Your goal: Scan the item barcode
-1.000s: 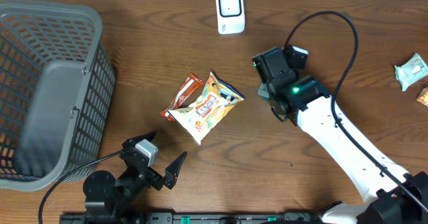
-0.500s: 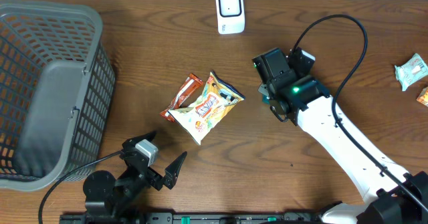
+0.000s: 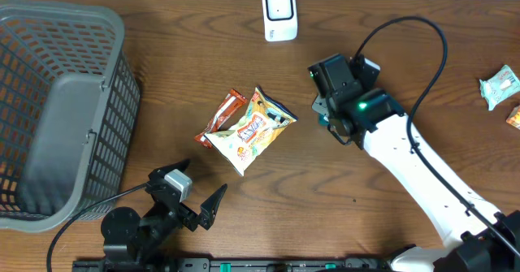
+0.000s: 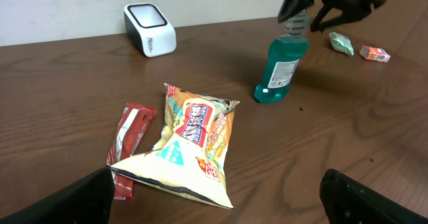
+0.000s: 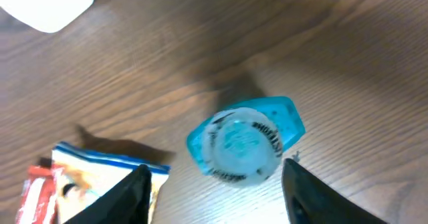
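Hovering over bottle [image 5: 244, 147], right gripper [image 5: 215, 177] parted, empty — chip bag [image 3: 250, 132], scanner [image 3: 279, 12] nearby; left gripper [image 3: 203, 179] wide, empty.

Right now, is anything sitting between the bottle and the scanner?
Nothing visible does. The bottle stands upright below the right end effector, with only bare table between it and the scanner. The chip bag and red packet lie off to one side.
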Controlling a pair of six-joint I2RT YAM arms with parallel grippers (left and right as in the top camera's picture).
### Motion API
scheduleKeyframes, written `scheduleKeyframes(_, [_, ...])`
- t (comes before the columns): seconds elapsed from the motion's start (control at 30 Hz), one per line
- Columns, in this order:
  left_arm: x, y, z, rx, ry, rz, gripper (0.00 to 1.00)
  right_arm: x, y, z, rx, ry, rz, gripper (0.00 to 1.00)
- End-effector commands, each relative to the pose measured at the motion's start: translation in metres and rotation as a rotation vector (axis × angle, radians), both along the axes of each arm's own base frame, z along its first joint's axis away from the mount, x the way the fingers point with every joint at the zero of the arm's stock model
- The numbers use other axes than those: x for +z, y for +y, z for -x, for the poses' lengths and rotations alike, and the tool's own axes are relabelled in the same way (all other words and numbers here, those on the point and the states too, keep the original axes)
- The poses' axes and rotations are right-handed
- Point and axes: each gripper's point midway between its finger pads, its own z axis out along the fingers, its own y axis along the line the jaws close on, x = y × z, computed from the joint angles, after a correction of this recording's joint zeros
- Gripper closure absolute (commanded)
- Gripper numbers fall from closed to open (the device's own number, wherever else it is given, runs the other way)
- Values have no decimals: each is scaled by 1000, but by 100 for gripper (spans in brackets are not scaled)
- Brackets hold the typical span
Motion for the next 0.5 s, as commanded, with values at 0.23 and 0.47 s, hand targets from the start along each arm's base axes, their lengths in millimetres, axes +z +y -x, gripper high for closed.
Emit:
scheduleKeyframes(0.23, [1, 0, 0, -6, -16, -13, 2, 89, 26, 15, 776, -128, 287, 1])
scheduleKeyframes(0.47, [1, 0, 0, -6, -16, -13, 2, 58, 36, 35, 1350, -57, 519, 18])
